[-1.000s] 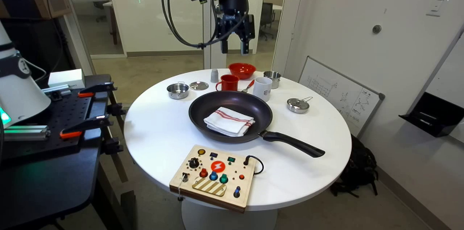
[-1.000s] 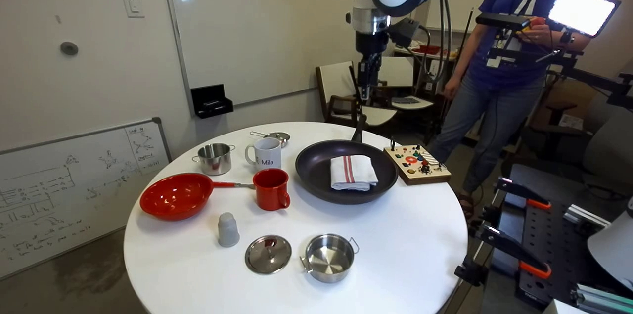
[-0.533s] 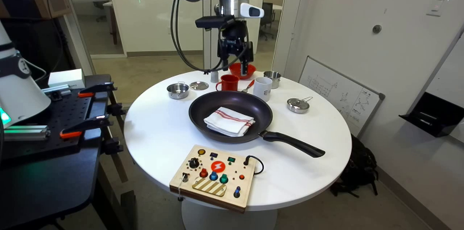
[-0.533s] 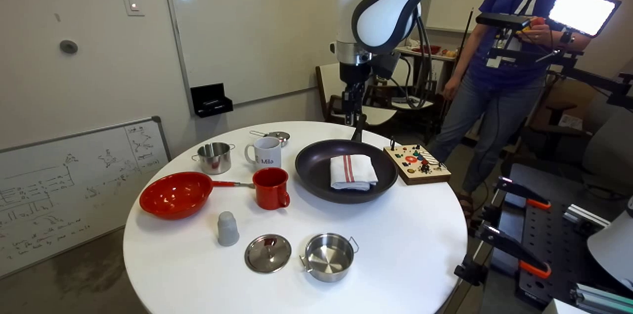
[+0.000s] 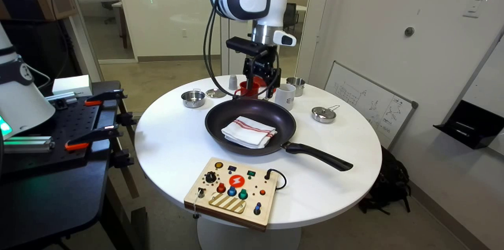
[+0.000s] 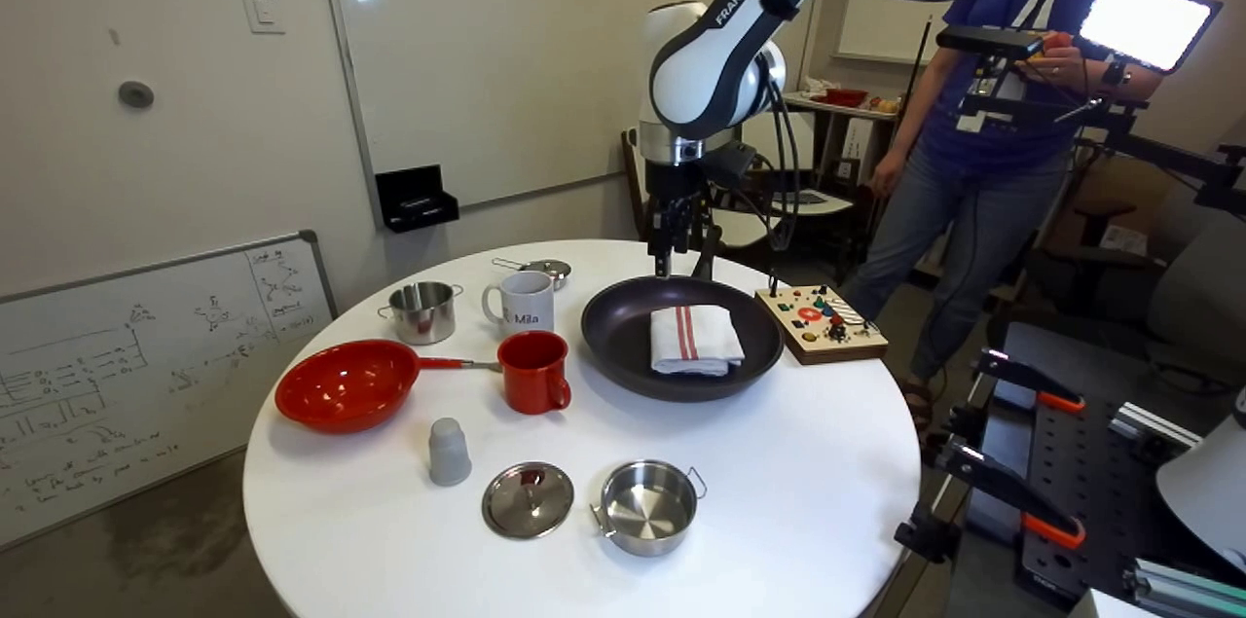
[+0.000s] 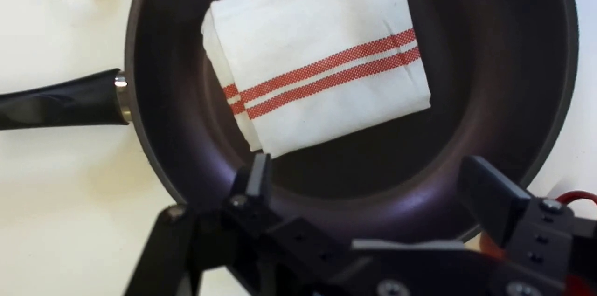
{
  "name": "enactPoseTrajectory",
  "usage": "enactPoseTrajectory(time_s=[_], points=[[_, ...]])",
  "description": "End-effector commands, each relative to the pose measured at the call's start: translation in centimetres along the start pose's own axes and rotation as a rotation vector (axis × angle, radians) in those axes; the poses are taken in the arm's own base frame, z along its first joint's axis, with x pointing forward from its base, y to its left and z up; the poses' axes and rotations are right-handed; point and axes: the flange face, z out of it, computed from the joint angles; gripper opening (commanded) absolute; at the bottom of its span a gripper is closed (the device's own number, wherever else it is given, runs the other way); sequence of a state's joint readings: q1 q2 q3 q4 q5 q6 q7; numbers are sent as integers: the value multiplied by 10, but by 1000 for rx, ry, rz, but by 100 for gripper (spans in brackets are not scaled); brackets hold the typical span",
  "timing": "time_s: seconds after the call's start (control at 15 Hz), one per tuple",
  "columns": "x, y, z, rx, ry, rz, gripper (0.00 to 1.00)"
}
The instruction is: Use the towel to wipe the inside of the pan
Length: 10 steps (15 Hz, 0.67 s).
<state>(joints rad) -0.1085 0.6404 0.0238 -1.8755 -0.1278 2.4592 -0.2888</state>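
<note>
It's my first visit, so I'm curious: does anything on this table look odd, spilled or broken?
The wooden control panel stands out: it seems odd among kitchen things like the black pan and red mug, and sits right at the edge of the white table, perhaps slightly past it. I see no spill or damage.

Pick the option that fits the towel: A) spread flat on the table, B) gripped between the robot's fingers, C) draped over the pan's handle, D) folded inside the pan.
D: the wrist view shows the towel lying folded inside the pan, and in both exterior views the open gripper is apart from it.
</note>
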Motion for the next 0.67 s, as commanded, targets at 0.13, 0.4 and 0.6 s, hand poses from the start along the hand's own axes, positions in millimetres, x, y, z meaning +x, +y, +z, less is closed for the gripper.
enactPoseTrajectory(time_s=[0.13, 0.4, 0.6], points=[[32, 18, 31, 87, -121, 47, 100], [54, 12, 48, 61, -183, 92, 100], [62, 6, 60, 85, -247, 102, 100]])
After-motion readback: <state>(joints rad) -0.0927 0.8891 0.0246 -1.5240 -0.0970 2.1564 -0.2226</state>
